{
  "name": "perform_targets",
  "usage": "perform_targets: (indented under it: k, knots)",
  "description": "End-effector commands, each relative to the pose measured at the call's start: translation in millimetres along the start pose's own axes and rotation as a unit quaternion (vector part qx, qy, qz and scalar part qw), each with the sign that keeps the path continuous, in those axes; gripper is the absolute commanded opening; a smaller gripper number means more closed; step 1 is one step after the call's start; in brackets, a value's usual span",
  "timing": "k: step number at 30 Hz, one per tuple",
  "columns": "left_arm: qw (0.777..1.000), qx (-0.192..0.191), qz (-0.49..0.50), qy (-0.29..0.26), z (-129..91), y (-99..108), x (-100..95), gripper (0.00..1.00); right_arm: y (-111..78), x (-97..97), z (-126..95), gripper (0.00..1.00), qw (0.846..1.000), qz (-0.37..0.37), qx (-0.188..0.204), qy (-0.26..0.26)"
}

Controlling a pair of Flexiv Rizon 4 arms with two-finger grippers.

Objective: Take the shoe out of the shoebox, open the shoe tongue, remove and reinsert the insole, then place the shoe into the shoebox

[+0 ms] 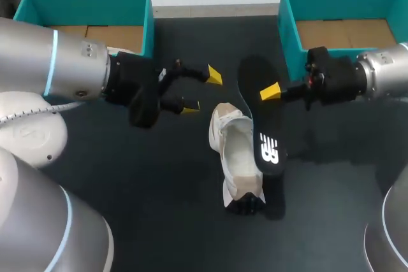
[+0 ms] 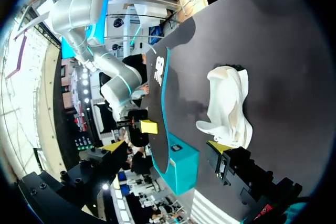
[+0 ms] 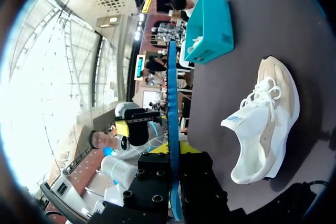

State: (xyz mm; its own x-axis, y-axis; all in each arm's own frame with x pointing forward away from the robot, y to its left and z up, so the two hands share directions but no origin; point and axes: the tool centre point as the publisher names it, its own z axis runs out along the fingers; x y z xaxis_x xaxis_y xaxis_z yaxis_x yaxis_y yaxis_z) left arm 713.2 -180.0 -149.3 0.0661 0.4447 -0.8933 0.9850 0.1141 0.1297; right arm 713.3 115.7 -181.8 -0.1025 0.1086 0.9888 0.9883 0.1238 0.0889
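The shoe (image 1: 237, 157) rests loose on the table (image 1: 127, 189) between the two boxes (image 1: 290, 23), opening up, with neither arm on it, so it may slide or tip once the insole (image 1: 262, 122) is pushed in. The insole hangs just beside it, clamped near one edge by the right gripper (image 1: 271, 91), and could twist or slip from that thin hold. The left gripper (image 1: 203, 90), jaws apart near the shoe, steadies nothing.

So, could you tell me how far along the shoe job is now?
Done: the shoe lies out on the table, its insole removed. In hand: the right gripper grips the insole beside the shoe; the left gripper is open nearby. Left: reinsert the insole, then place the shoe in a teal shoebox.
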Motion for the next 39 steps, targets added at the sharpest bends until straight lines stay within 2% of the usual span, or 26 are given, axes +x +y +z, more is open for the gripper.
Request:
perform_targets:
  k: [1,3,8,14,19,21,23,24,26,39]
  knots:
    - [0.989,-0.002,0.014,-0.146,7,-3,8.5,1.0,1.3,0.5,6,0.0,1.0,-0.007,-0.012,0.019]
    - [0.984,-0.005,0.015,-0.178,11,-1,8.1,1.0,0.1,5.5,9,0.0,0.999,-0.008,-0.018,0.029]
    - [0.979,-0.017,0.019,-0.204,16,4,3.4,1.0,-4.8,17.4,14,0.0,0.999,0.016,-0.016,0.039]
    - [0.975,-0.024,0.027,-0.218,23,7,-0.6,1.0,-8.0,28.8,28,0.0,0.998,0.028,-0.019,0.045]
    - [0.974,-0.025,0.029,-0.223,27,7,-2.1,1.0,-10.0,29.1,38,0.0,0.998,0.029,-0.017,0.052]
    - [0.974,-0.024,0.028,-0.223,28,8,-2.1,0.95,-10.8,28.2,40,0.0,0.998,0.026,-0.017,0.055]
    - [0.974,-0.021,0.021,-0.223,29,8,-1.9,0.82,-11.3,28.0,42,0.0,0.998,0.026,-0.019,0.055]
    - [0.974,-0.019,0.016,-0.224,30,9,-2.4,0.61,-11.3,28.1,44,0.0,0.998,0.025,-0.02,0.056]
    - [0.974,-0.018,0.013,-0.224,31,9,-3.1,0.51,-11.2,27.8,46,0.0,0.998,0.022,-0.019,0.059]
    - [0.973,-0.017,-0.01,-0.231,50,14,-8.4,0.37,-11.6,23.4,57,0.0,0.998,0.014,-0.014,0.064]
